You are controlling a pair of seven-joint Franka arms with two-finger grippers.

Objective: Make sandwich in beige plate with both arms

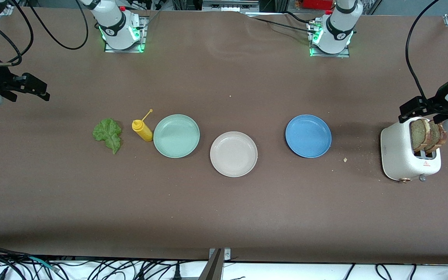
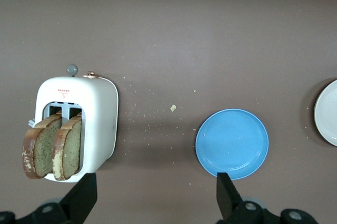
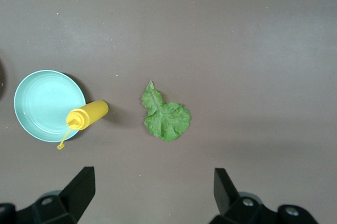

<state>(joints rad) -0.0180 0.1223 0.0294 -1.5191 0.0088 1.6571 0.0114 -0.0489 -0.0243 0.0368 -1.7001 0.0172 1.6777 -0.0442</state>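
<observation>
The beige plate (image 1: pixel 233 154) lies bare, nearest the camera. The lettuce leaf (image 1: pixel 108 134) lies toward the right arm's end; two bread slices (image 1: pixel 427 135) stand in the toaster (image 1: pixel 403 157). The left gripper (image 2: pixel 155 195) and the right gripper (image 3: pixel 152 191) hover, jaws spread wide.

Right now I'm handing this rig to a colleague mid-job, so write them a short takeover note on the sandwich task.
Left end effector: open, holds nothing, over the toaster at the left arm's end of the table.
Right end effector: open, holds nothing, waiting over the right arm's end.
Both bread slices stand in the toaster slots.
Lettuce leaf lies on the table beside the yellow sauce bottle.
Beige plate sits between the mint green plate and the blue plate; nothing on it.
Done: nothing.
Left: bread, lettuce, bread onto the beige plate.
</observation>
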